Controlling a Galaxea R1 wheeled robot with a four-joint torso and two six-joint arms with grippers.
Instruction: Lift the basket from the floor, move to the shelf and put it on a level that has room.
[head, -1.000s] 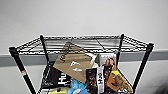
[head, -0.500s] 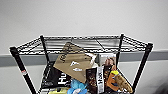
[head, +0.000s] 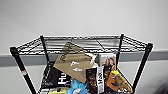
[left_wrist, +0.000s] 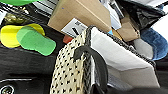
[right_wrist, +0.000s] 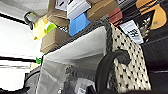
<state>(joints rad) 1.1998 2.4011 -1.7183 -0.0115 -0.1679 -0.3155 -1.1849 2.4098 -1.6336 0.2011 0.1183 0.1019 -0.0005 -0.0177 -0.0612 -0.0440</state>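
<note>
Pale wall behind the shelf (head: 82, 50), centre frame; its top level (head: 105, 41) is bare. The basket (left_wrist: 75, 67) is raised beside the crowded lower tiers, not yet placed. Finger state: cannot tell.

Wall (head: 82, 17): you've got plain white, w/ grey band low.
Brown paper bag (head: 72, 62): tilted, you see it leaning on snack packs (head: 96, 80).
Green foam piece (left_wrist: 35, 41): overlaps yellow one (left_wrist: 7, 36).
Cardboard box (left_wrist: 80, 12): label facing you.
</note>
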